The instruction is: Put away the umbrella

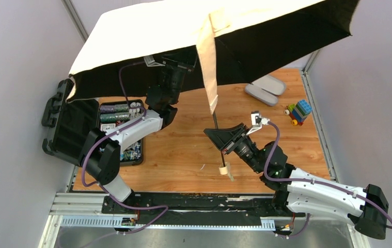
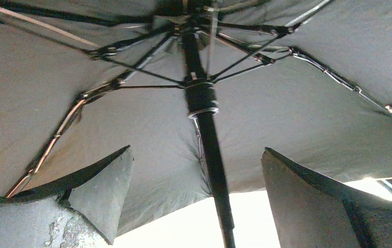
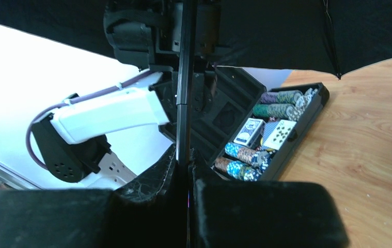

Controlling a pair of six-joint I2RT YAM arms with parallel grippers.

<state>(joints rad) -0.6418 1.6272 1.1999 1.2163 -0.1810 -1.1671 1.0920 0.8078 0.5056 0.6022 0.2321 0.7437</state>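
Note:
The umbrella (image 1: pixel 183 31) stands spread open over the back of the table, beige on top and black underneath, with its strap tab (image 1: pixel 210 72) hanging down. My right gripper (image 1: pixel 223 138) is shut on the thin black shaft (image 3: pixel 184 77), just above the small pale handle (image 1: pixel 224 169). In the right wrist view both fingers press the shaft at the right gripper (image 3: pixel 186 155). My left gripper (image 2: pixel 197 149) is up under the canopy and stands wide open. The shaft (image 2: pixel 209 150) runs between its fingers without touching either, below the runner (image 2: pixel 201 98) and ribs.
An open black case (image 1: pixel 121 116) with poker chips and cards lies at the left, also seen in the right wrist view as the case (image 3: pixel 266 134). A lilac-grey oval case (image 1: pixel 266 89) and a toy block car (image 1: pixel 298 112) sit at the back right of the wooden table (image 1: pixel 183 155).

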